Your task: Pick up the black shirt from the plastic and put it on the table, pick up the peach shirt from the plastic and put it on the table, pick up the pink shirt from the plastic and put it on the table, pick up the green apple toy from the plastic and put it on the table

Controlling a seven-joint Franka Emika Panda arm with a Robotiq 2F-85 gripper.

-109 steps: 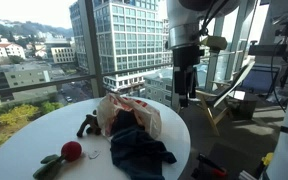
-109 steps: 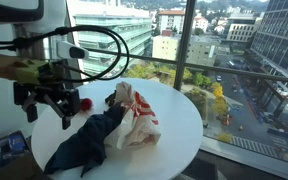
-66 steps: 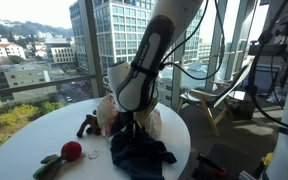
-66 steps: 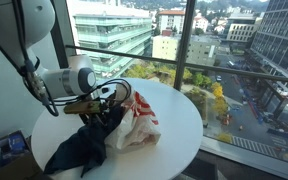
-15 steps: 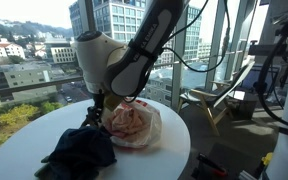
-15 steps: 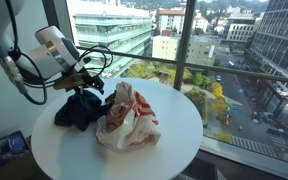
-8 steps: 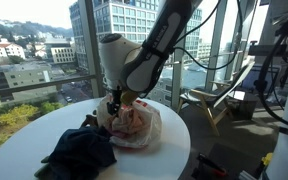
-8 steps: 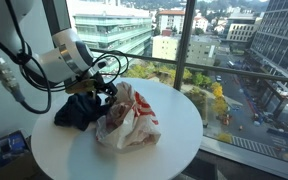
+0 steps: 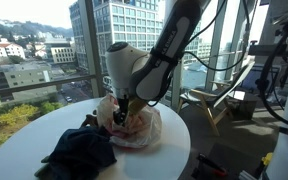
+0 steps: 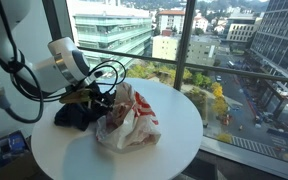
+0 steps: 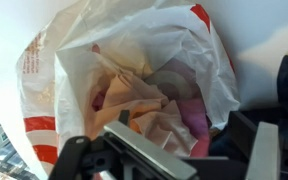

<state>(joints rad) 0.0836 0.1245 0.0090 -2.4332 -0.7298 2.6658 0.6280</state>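
The black shirt [image 9: 79, 152] lies crumpled on the round white table [image 9: 24, 135], beside the white-and-orange plastic bag [image 9: 142, 128]; both also show in an exterior view, the shirt [image 10: 74, 114] and the bag [image 10: 132, 122]. My gripper [image 9: 124, 112] [image 10: 102, 98] hangs over the bag's open mouth. In the wrist view the jaws [image 11: 196, 152] are open and empty just above the peach shirt [image 11: 134, 100] and the pink shirt [image 11: 192, 115] inside the bag. The green apple toy is not visible.
The table [image 10: 174, 140] stands against floor-to-ceiling windows. The arm's cables [image 10: 109, 72] loop above the black shirt. A wooden chair [image 9: 219, 105] and equipment stand beyond the table's right edge.
The gripper has moved away from the black shirt, which stays on the table, across to the mouth of the plastic bag. The bag has not shifted.
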